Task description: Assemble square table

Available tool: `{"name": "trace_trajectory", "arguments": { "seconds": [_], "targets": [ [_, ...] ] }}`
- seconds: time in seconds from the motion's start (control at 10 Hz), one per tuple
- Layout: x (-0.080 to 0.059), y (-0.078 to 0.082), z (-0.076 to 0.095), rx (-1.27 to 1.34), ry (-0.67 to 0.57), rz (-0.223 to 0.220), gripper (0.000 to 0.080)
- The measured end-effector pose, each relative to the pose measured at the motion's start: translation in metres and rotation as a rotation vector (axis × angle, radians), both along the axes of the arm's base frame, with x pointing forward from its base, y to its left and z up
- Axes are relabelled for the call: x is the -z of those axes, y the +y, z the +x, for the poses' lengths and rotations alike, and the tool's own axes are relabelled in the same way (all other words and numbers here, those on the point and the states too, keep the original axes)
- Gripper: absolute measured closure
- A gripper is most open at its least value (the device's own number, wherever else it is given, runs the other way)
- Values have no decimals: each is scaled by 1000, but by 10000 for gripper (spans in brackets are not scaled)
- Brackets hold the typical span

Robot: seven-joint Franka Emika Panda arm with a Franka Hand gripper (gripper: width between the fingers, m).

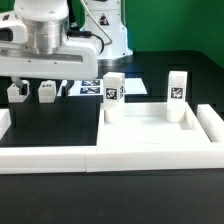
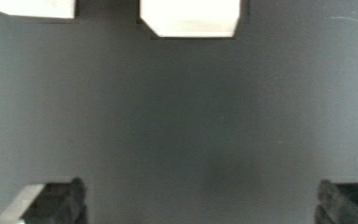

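Black matte tabletop carries our square slab [image 1: 150, 128], smooth white plastic with a raised rim, and two upright leg blocks [image 1: 113, 97] at its far corners. In the exterior view, two loose legs [image 1: 46, 92] lie at its nine o'clock, near the gripper [image 2: 197, 198], whose fingers [image 2: 51, 200] are spread wide, holding nothing. We judge a loose leg comes next

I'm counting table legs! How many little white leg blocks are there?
4. Two leg blocks stand upright on the slab; two more sit at the exterior view's left, near the gripper.
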State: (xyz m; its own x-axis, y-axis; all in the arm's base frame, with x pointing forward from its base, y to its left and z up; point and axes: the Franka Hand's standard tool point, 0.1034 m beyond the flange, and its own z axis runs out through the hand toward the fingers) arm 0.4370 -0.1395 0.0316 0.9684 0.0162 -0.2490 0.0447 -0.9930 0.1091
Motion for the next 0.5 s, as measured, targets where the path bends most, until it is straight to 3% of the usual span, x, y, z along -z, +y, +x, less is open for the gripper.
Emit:
{"name": "trace_trajectory", "arguments": {
  "seconds": [0.3,0.5],
  "targets": [
    [6,3,-26,-9,130,39,150],
    [7,-4,-37,-42,167,55,150]
  ]
}}
